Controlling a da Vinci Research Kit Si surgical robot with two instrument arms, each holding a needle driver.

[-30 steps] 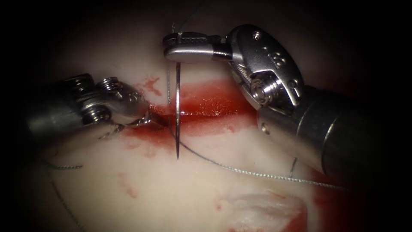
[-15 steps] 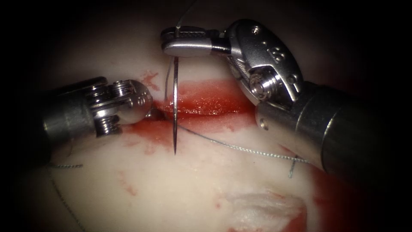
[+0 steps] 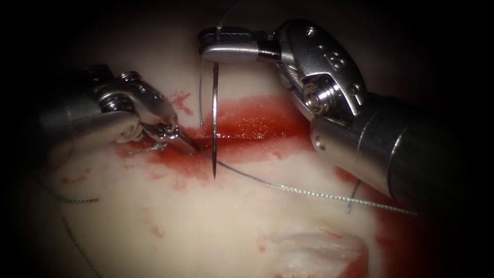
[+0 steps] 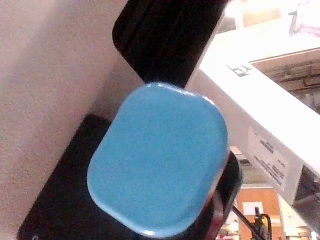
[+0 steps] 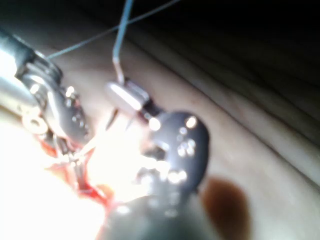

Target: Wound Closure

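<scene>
Needle (image 3: 214, 123) clamped near its swaged end by right tool (image 3: 226, 45), hung over cut (image 3: 242, 135), clear of tissue (image 3: 206, 226)
Left tool (image 3: 177, 141) at cut edge, grip undeterminable; needle judged stiff, slippery, best held mid-curve

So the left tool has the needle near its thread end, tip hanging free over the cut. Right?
Not the left. In the endoscope view the right tool holds the needle near its thread end, tip hanging free over the cut. The left tool reaches the cut's left end.

right tool (image 3: 206, 44) clamped, left tool (image 3: 185, 145) angled down
</scene>
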